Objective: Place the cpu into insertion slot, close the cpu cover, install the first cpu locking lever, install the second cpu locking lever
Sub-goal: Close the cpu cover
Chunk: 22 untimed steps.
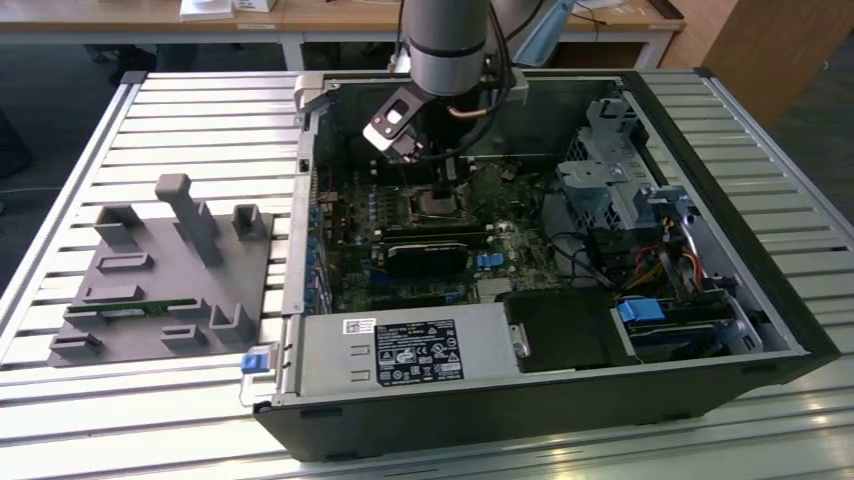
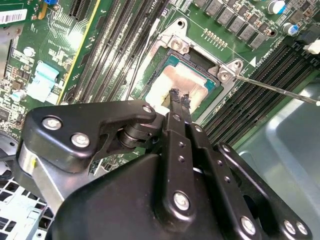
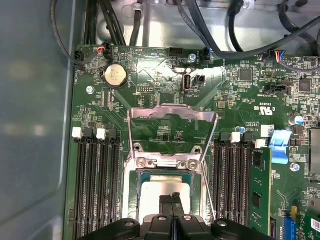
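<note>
cpu seated in socket, cover standing open

the cpu lies flat inside the socket, its dull metal top exposed in both wrist views. the gripper hangs directly over the socket with its jaws pressed together and nothing seen between them. the tips sit at the cpu's top face, but contact cannot be confirmed. the cpu cover is not closed: the silvery frame is raised off the socket, hinged at the socket's edge. one locking lever, a thin rod, juts away from a socket corner, unlatched. memory slots run along both flanks of the socket on the green motherboard. in the exterior view the arm reaches down into the open computer case above the socket. the power supply box lies inside the case, well apart from the socket. a grey fixture stands outside the case
</note>
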Tool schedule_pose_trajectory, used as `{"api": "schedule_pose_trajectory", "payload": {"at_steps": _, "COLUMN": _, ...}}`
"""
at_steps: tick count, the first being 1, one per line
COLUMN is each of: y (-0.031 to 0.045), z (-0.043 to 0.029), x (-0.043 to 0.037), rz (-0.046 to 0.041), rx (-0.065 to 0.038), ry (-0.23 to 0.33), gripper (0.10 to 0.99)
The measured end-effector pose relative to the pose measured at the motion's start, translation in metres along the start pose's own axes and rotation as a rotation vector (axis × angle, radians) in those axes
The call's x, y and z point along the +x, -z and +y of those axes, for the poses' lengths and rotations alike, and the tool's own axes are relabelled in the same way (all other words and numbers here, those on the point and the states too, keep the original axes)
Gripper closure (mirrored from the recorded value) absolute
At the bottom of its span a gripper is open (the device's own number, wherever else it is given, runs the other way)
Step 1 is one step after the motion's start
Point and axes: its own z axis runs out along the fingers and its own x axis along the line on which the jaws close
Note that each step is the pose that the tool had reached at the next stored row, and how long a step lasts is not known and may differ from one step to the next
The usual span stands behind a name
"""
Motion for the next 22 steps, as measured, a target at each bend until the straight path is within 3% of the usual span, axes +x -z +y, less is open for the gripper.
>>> {"api": "schedule_pose_trajectory", "payload": {"at_steps": 22, "y": 0.0091, "z": 0.0005, "x": 0.0, "rz": 0.0007, "rx": 0.0, "ry": 0.0, "gripper": 0.98}}
